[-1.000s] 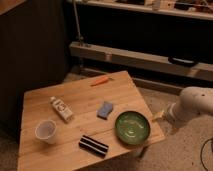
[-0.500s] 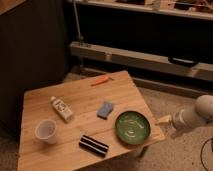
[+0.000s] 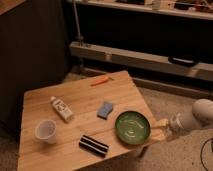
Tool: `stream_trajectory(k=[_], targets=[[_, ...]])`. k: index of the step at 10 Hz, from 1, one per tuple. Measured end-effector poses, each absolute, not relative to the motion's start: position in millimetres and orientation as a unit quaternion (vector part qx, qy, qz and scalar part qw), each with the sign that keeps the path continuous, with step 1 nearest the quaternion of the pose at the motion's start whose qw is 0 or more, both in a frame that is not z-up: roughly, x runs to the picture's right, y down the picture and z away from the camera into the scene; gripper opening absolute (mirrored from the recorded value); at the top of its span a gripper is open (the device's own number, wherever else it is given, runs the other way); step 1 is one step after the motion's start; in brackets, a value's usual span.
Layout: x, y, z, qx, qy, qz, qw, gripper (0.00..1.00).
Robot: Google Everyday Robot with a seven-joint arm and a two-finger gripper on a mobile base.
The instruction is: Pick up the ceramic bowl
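Observation:
The ceramic bowl (image 3: pixel 133 127) is wide, shallow and glossy green, and stands upright near the right front corner of the wooden table (image 3: pixel 55 90). My gripper (image 3: pixel 163 125) is at the end of the white arm (image 3: pixel 196 118), which reaches in from the right. The gripper hangs just off the table's right edge, level with the bowl and a little to its right. It holds nothing that I can see.
On the table are a small white translucent cup (image 3: pixel 46 131) at front left, a white bottle (image 3: pixel 62 108) lying down, a blue sponge (image 3: pixel 105 109), a black striped bar (image 3: pixel 94 145) and an orange toy carrot (image 3: pixel 100 80) at the back. A dark shelf unit stands behind.
The white arm has sunk lower. The gripper has dropped slightly beside the table's right edge. The bowl has not moved.

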State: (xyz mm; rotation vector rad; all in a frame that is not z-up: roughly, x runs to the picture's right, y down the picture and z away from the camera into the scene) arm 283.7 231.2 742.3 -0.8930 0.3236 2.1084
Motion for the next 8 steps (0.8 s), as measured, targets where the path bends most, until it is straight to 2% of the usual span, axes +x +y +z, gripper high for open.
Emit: stream_trajectory(k=[8], targets=[[235,250,758,-0.407,0.123,0.787,0.446,0.65]])
